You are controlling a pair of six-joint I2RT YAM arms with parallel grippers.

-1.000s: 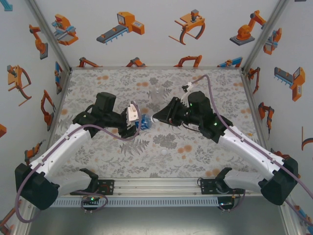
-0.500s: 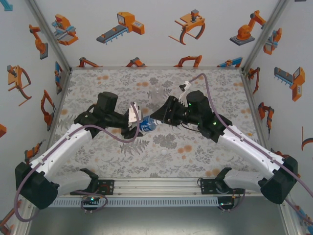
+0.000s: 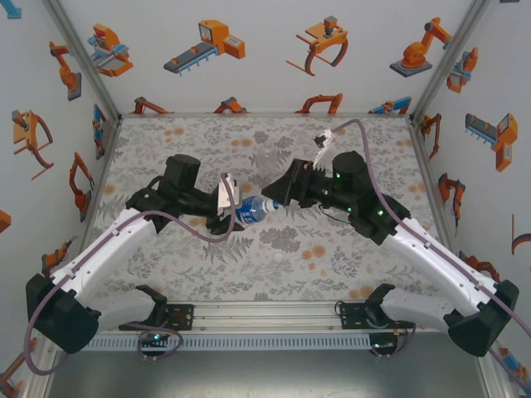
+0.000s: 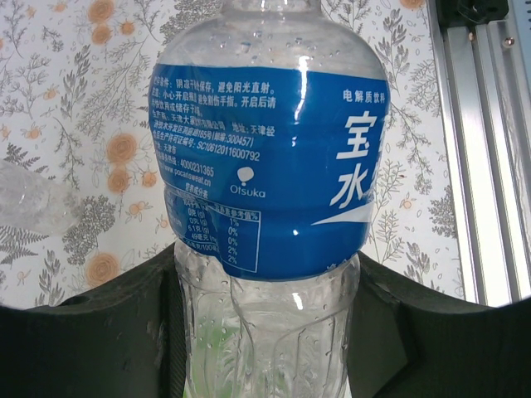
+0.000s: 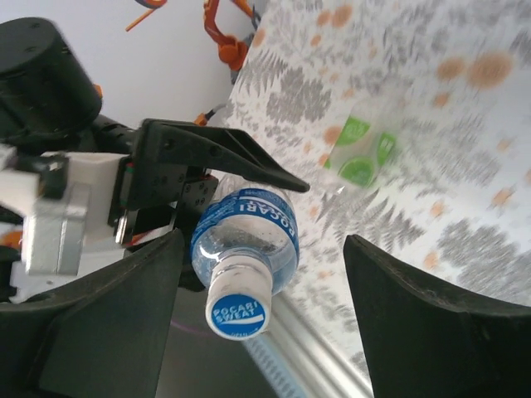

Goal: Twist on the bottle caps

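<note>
Top external: we see the left gripper (image 3: 236, 215) clamping the bottle (image 3: 250, 211), cap (image 5: 239, 313) toward 2 o'clock; right gripper (image 3: 272, 199) spread wide.

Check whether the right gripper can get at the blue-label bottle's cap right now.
Probably yes. The left gripper holds the blue-label bottle by its body, with the cap facing the right gripper, whose open fingers flank it with nothing in between.
</note>
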